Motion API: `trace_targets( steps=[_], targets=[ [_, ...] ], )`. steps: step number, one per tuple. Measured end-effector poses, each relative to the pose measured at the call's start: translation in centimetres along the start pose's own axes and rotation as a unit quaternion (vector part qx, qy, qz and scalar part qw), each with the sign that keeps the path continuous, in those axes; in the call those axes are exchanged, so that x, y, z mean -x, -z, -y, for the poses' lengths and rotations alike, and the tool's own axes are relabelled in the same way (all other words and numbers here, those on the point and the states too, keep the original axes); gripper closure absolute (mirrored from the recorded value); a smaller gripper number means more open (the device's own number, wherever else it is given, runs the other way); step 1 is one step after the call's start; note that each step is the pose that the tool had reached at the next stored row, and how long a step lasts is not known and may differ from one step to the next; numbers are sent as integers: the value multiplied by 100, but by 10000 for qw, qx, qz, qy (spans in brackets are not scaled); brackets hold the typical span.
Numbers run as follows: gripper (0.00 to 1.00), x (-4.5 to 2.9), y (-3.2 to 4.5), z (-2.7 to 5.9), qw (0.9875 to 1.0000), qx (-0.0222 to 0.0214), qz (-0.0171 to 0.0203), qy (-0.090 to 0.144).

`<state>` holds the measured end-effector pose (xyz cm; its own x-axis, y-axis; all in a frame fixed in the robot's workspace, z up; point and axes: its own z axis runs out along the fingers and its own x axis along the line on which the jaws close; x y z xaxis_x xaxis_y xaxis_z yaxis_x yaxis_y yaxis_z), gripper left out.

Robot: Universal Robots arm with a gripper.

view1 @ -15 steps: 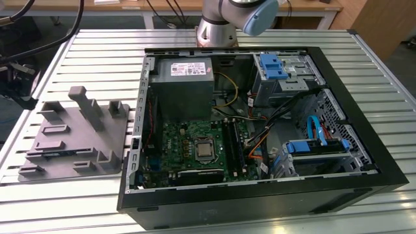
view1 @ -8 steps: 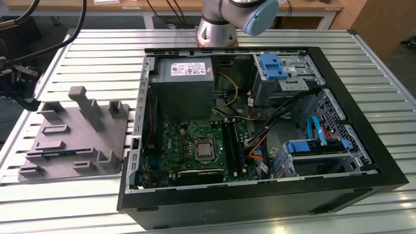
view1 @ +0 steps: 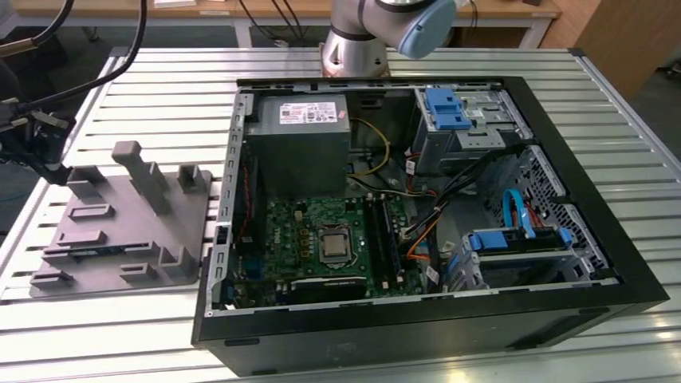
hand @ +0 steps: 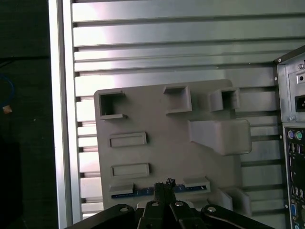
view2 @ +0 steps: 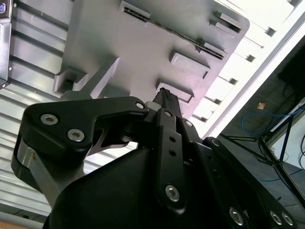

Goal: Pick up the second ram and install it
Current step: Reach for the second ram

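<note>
The second ram (view1: 101, 252) is a thin blue-green strip lying on edge in a long slot of the grey tray (view1: 117, 239), on the exterior view's left. In the first wrist view the ram (hand: 133, 194) shows as a blue line along the tray's near side. My gripper (hand: 167, 186) hangs above the tray, over the middle of that strip and apart from it. Its fingers are shut together with nothing between them. In the second wrist view the gripper (view2: 165, 95) points at the tray (view2: 143, 47).
An open computer case (view1: 426, 319) lies on the slatted metal table (view1: 159, 96), on the exterior view's right of the tray. Its motherboard carries long black memory slots (view1: 381, 235). Upright posts (view1: 139, 171) rise from the tray. The table edge (hand: 59, 119) runs beside the tray.
</note>
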<state>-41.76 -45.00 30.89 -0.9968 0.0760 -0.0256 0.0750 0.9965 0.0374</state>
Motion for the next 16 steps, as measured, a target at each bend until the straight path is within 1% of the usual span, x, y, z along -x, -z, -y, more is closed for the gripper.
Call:
trace_targets(
  steps=[10, 16],
  targets=[
    [90, 41, -62, 0, 10000, -4, -1, 0],
    [90, 81, -110, -2, 10000, -5, 0, 0]
  ],
)
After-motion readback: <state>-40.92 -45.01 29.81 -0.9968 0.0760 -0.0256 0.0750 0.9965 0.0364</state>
